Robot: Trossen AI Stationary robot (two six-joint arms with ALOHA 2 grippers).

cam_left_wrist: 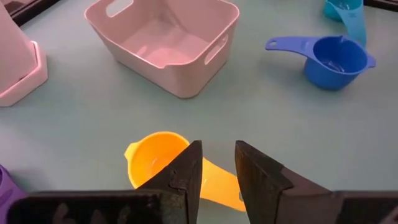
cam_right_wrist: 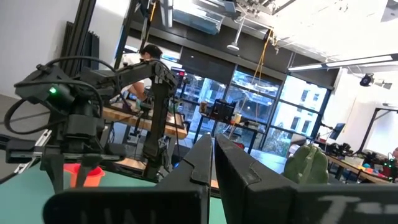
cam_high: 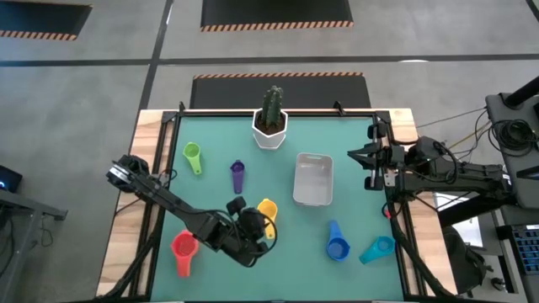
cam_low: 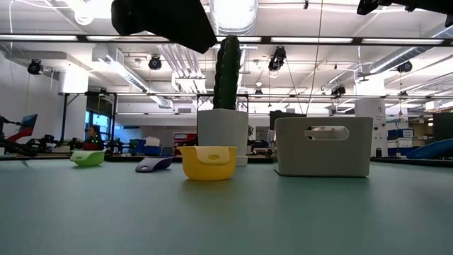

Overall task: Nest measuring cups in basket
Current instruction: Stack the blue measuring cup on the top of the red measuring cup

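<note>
A yellow measuring cup (cam_high: 268,210) (cam_left_wrist: 155,163) sits upright on the green mat, its handle toward the near edge. My left gripper (cam_left_wrist: 219,171) (cam_high: 255,224) hovers open above that handle, the fingers spaced along it and clear of it; the low view shows the cup (cam_low: 207,161) standing free. The basket (cam_high: 312,199) (cam_left_wrist: 186,81) stands just right of the mat's middle, with nothing inside. Green (cam_high: 193,156), purple (cam_high: 237,175), red (cam_high: 184,248), blue (cam_high: 337,244) and teal (cam_high: 377,249) cups lie scattered on the mat. My right gripper (cam_high: 352,155) (cam_right_wrist: 212,149) waits shut, raised at the right edge.
A white pot with a cactus (cam_high: 270,126) stands at the far middle, beside the basket's far left corner. The blue cup (cam_left_wrist: 333,59) and teal cup (cam_left_wrist: 348,12) lie right of the yellow one. A strip of bare mat lies between the yellow cup and the basket.
</note>
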